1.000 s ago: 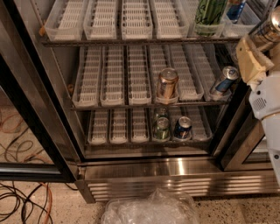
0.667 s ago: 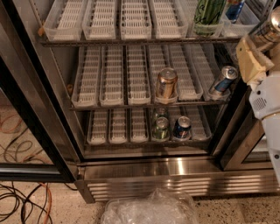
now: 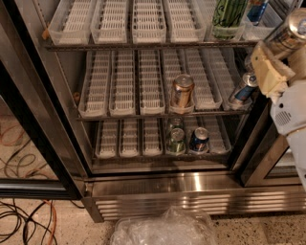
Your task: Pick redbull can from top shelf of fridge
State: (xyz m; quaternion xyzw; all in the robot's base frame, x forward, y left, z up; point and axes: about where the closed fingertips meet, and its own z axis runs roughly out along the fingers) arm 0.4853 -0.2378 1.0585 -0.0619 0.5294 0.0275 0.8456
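The fridge [image 3: 191, 189] stands open, its black-framed door [image 3: 33, 129] swung out at the left of the frame. The hand [image 3: 264, 75] is at the right edge, level with the middle rack; it is closed around a can. The redbull can [image 3: 243, 90] sits tilted just beside it, at the right end of the middle rack, silver lid pointing up and right. This can rests on the rack.

On the top shelf [image 3: 143, 45], in the upper right, a green-and-black can [image 3: 228, 14] stands in a white tray. A copper-gold can [image 3: 181, 91] stands mid-frame on the middle rack. Below it are a green can [image 3: 176, 141] and a blue can [image 3: 199, 139]. A clear plastic bag [image 3: 167, 229] lies on the floor at bottom centre, with cables [image 3: 24, 220] at lower left.
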